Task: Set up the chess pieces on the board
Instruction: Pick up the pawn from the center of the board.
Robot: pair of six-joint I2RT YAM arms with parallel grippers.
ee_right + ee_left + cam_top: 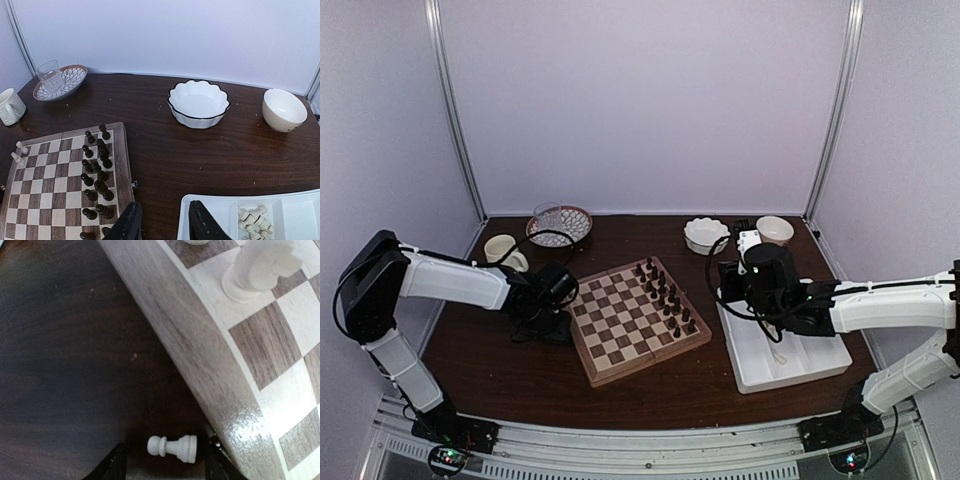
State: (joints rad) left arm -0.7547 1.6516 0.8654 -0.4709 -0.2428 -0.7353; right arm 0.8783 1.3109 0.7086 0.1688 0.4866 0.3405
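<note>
A cream-white pawn point(172, 447) lies on its side on the dark table, right beside the board's rim point(200, 340). My left gripper point(165, 471) is open with one finger on each side of the pawn. The right finger is close to the pawn's base and the left finger stands apart from it. A white knight point(260, 267) stands upright on the board point(635, 320). Two white pieces point(19, 152) stand at its far left corner. Dark pieces point(95, 175) line its right side. My right gripper point(162, 227) is open and empty between the board and the white tray point(210, 205), which holds several white pieces point(254, 220).
A mug point(503, 250) and a patterned plate point(578, 232) with a glass point(548, 218) on it stand at the back left. At the back right are a scalloped white bowl point(705, 235) and a small cream bowl point(775, 230). Walls close in on three sides.
</note>
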